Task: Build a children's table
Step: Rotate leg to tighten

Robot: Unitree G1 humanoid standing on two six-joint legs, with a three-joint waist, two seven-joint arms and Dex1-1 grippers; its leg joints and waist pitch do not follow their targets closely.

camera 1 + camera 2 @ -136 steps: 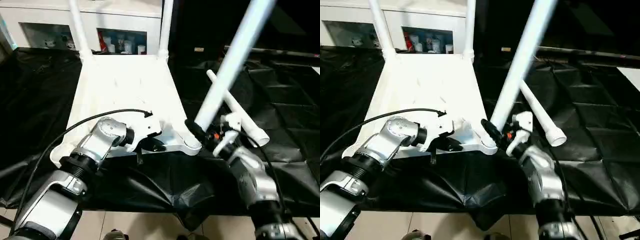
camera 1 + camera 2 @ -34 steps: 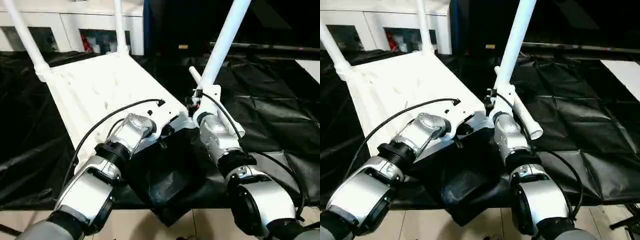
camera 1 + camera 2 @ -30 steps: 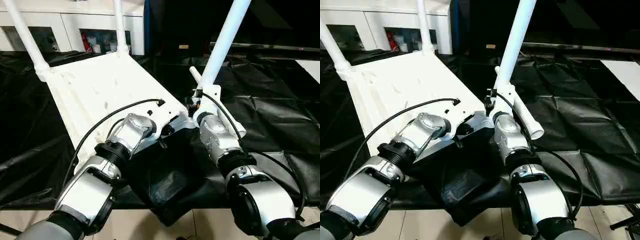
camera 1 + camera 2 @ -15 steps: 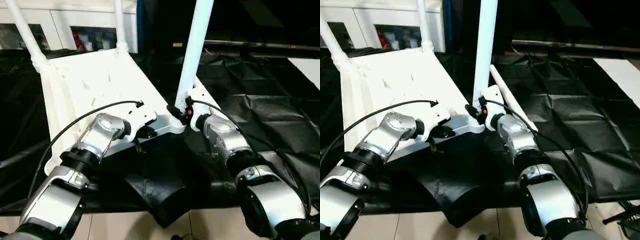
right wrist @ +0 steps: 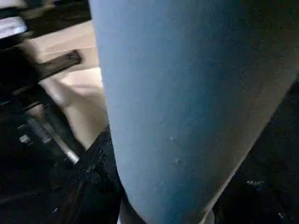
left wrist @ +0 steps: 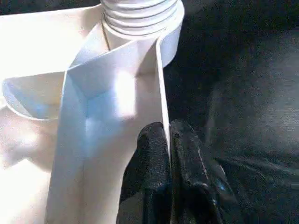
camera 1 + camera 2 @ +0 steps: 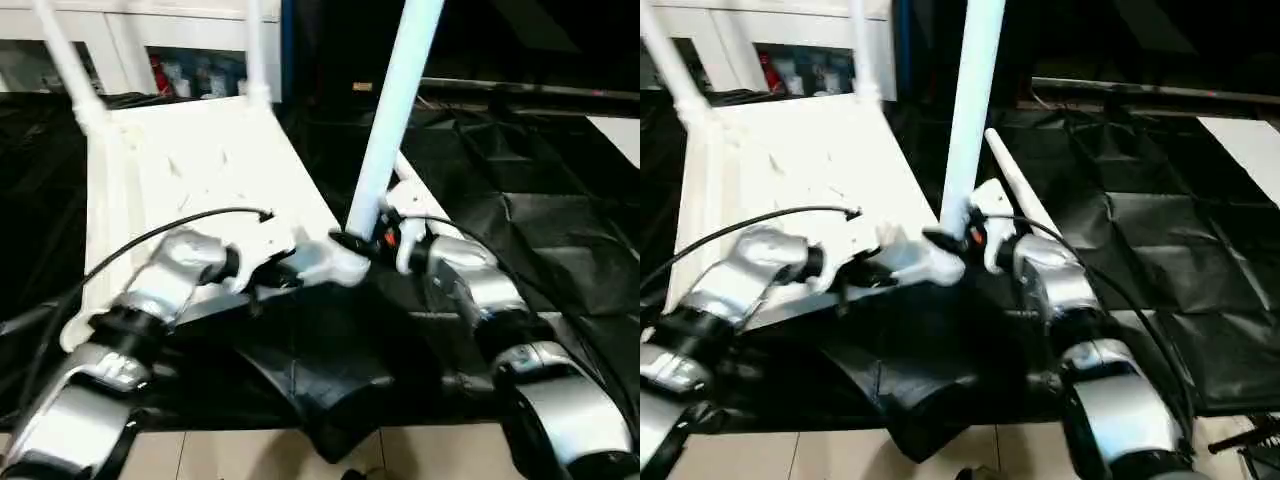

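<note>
Near corner of tabletop (image 7: 190,190) crowded: left gripper (image 6: 169,140) pinches its rim, right gripper (image 7: 352,243) wraps the upright leg (image 7: 395,110). Loose leg (image 7: 1025,205) lies just right. Two far legs (image 7: 65,60) block the back; black sheet (image 7: 560,230) rightward is open.

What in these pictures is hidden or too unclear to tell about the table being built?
- Head views: where the leg in the right gripper meets the tabletop, covered by the gripper and blurred.
- Head views: the tops of all three standing legs, cut off by the upper edge.
- Left wrist view: how much tabletop wall the left gripper pinches, hidden behind its fingers.
- Head views: the spare leg on the black cloth, partly behind the right arm.
</note>
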